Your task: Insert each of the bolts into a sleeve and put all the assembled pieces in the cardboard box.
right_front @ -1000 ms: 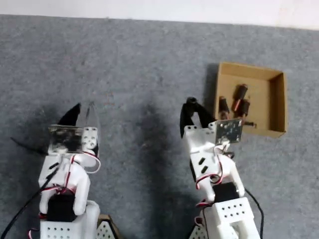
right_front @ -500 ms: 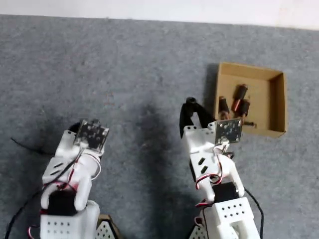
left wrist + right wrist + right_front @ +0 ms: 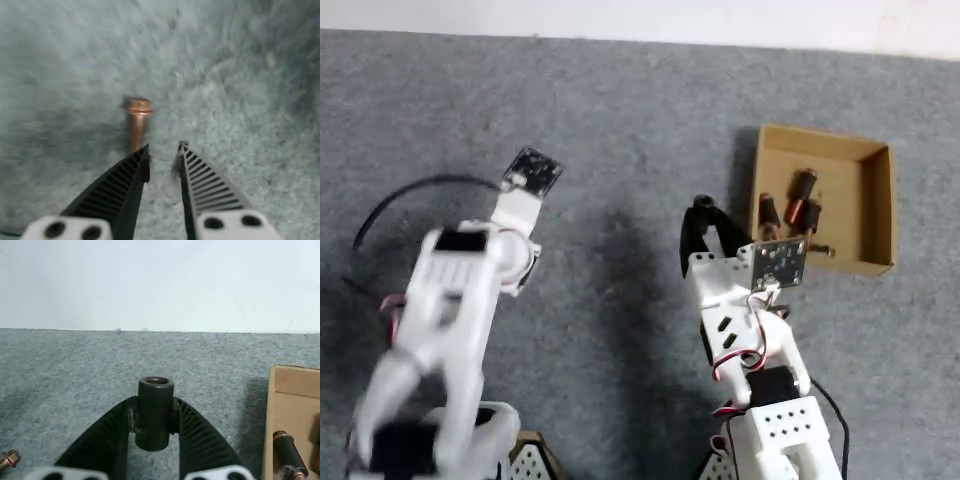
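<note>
Left wrist view: my left gripper (image 3: 163,149), jaws slightly parted, hovers with the copper hex-head bolt (image 3: 138,125) flat on grey carpet (image 3: 240,75) just off one tip, so I should centre its shank between them before closing, while my right gripper (image 3: 155,412) clamps the black cylindrical sleeve (image 3: 155,390) upright.

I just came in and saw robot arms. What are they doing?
They are putting bolts into sleeves. The right gripper holds a black sleeve near the cardboard box, where some finished pieces lie. The left gripper hangs open near a copper bolt lying on the grey mat.
</note>
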`<state>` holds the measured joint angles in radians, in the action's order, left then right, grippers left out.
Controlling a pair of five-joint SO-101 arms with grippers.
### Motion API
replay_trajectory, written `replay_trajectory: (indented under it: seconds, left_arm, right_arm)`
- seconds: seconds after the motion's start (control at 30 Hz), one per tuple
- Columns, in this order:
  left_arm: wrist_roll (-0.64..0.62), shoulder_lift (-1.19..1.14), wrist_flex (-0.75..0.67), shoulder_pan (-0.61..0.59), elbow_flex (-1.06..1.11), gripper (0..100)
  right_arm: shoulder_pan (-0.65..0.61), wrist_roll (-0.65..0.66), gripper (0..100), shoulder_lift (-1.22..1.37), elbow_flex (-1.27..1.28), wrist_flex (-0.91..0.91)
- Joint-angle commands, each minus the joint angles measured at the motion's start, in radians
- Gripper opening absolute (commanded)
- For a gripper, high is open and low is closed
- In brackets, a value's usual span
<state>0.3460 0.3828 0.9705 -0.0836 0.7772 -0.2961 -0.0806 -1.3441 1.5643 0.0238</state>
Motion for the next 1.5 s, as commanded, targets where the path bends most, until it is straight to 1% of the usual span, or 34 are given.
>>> replay_trajectory:
  seconds: [0.0,0.17,0.4,0.5,0.63,0.77,1.03,1.27,1.47]
  left_arm:
    - [0.005,-0.243,0.026,-0.015,-0.173,10]
    - [0.006,-0.288,0.021,-0.061,-0.193,10]
    - [0.009,-0.286,0.023,-0.061,-0.203,10]
    - [0.040,-0.286,0.026,-0.073,-0.216,10]
    - [0.049,-0.294,0.020,-0.091,-0.217,10]
    - [0.049,-0.297,-0.009,-0.104,-0.216,10]
    - [0.051,-0.300,-0.035,-0.105,-0.209,10]
    - [0.051,-0.300,-0.101,-0.105,-0.160,10]
    - [0.051,-0.311,-0.100,-0.105,-0.151,10]
  right_arm:
    - [-0.007,0.011,1.0,-0.015,-0.015,-0.025]
    - [-0.007,0.011,1.0,-0.015,-0.015,-0.025]
    - [-0.007,0.011,1.0,-0.015,-0.015,-0.025]
    - [-0.007,0.011,1.0,-0.015,-0.015,-0.025]
    - [-0.007,0.011,1.0,-0.015,-0.015,-0.025]
    - [-0.007,0.011,1.0,-0.015,-0.015,-0.025]
    - [-0.005,0.011,1.0,-0.015,-0.015,-0.025]
    - [-0.004,0.011,1.0,-0.015,-0.015,-0.025]
    - [-0.004,0.011,1.0,-0.015,-0.015,-0.025]
